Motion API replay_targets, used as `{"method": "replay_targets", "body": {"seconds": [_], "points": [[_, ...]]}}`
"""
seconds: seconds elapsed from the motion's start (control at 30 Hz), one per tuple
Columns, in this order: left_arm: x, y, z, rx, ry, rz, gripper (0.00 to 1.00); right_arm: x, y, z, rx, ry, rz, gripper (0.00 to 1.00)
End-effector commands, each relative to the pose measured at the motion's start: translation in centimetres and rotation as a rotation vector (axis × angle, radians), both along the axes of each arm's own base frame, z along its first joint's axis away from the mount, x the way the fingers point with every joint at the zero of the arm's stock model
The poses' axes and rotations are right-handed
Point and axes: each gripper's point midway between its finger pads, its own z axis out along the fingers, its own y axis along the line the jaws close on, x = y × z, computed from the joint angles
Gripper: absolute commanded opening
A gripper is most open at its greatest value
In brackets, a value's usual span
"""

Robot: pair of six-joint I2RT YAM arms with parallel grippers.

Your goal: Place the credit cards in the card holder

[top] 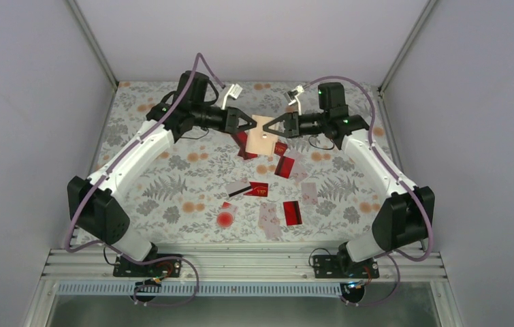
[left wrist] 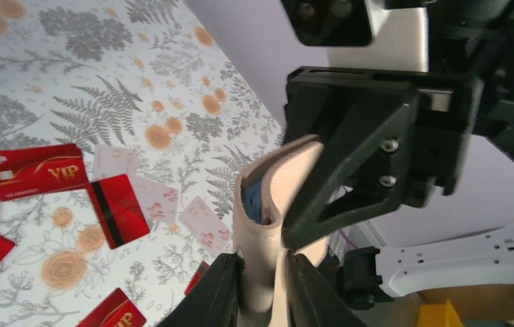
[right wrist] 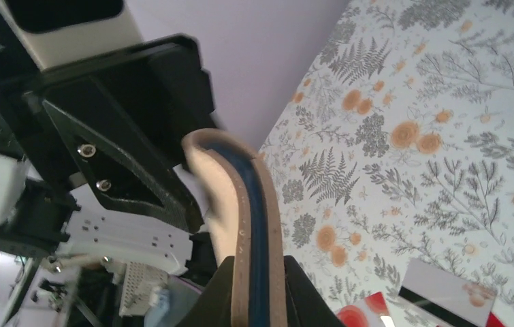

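From above, the left pincer (top: 252, 123) and the right pincer (top: 273, 127) are seen meeting over the far middle of the desk (top: 172, 170). The right one is closing on one edge and the left one is opening around the opposite edge of the holder (top: 263, 138), which is held up between them, off the desk. The cards (top: 293, 212) are scattered on the desk nearer the arm bases, mostly red, some pale. None is seen in the holder. The right pincer's hold is judged to be a way of steadying the holder while its leaves are parted.

In the left wrist view, the holder (left wrist: 257, 238) stands edge-on between the opening left fingers (left wrist: 221, 293). Its folded top curls open enough for the blue lining (left wrist: 254, 194) to be seen. A finger of the right pincer is pressed against the outer leaf from the opposite side. Several cards, among them a red VIP one (left wrist: 36, 170), lie well below on the desk.

In the right wrist view, the holder (right wrist: 237, 225) is clamped between the right fingers (right wrist: 300, 300), and the lining is shown as a dark blue strip between the tan leaves. The left pincer is set against the far edge. The mouth is only narrowly open, so it is judged that it must be spread wider before a card can be fed in. A slip at the right grip would let it shut or drop.
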Motion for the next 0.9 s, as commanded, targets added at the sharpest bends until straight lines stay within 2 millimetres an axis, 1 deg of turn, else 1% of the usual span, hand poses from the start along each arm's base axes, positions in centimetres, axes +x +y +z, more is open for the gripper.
{"method": "replay_targets", "body": {"seconds": [0.0, 0.03, 0.07, 0.1, 0.17, 0.2, 0.27, 0.4, 0.47, 0.5, 0.6, 0.67, 0.73, 0.87], "points": [[0.0, -0.3, 1.4, -0.018, -0.059, -0.025, 0.29, -0.1, 0.6, 1.3, 0.032, -0.02, 0.03, 0.05], [0.1, -0.3, 1.5, -0.016, -0.062, -0.02, 0.35, -0.2, 0.6, 1.3, 0.034, -0.02, 0.033, 0.04], [0.1, -0.2, 1.7, -0.013, -0.07, -0.015, 0.49, -0.3, 0.6, 1.6, 0.042, -0.022, 0.042, 0.04], [0.1, 0.0, 1.8, -0.007, -0.079, -0.011, 0.59, -0.5, 0.7, 1.9, 0.051, -0.025, 0.052, 0.04], [-0.2, 0.2, 2.3, 0.001, -0.11, -0.016, 0.7, -1.0, 0.8, 3.0, 0.077, -0.039, 0.082, 0.04], [-0.5, 0.4, 2.7, 0.003, -0.129, -0.022, 0.72, -1.3, 0.8, 3.7, 0.091, -0.05, 0.099, 0.04], [-1.1, 0.9, 3.6, -0.002, -0.172, -0.033, 0.72, -1.9, 0.8, 5.5, 0.124, -0.081, 0.137, 0.04], [-3.3, 1.8, 6.2, -0.045, -0.271, -0.088, 0.72, -3.0, 0.8, 7.9, 0.172, -0.125, 0.189, 0.04], [-4.7, 2.3, 7.3, -0.071, -0.299, -0.12, 0.66, -3.4, 0.9, 8.8, 0.19, -0.139, 0.208, 0.04], [-5.3, 2.4, 7.7, -0.089, -0.305, -0.139, 0.62, -3.7, 1.0, 9.1, 0.196, -0.15, 0.219, 0.04], [-6.8, 2.5, 8.7, -0.147, -0.305, -0.19, 0.55, -4.8, 1.4, 10.1, 0.221, -0.178, 0.274, 0.04], [-7.2, 2.5, 9.0, -0.162, -0.3, -0.214, 0.51, -5.5, 1.6, 10.4, 0.241, -0.189, 0.316, 0.04], [-7.3, 2.4, 8.8, -0.151, -0.292, -0.223, 0.45, -6.0, 1.9, 10.7, 0.255, -0.199, 0.349, 0.04], [-7.0, 2.5, 8.2, -0.124, -0.285, -0.214, 0.44, -7.0, 2.5, 12.0, 0.281, -0.236, 0.413, 0.04]]}}
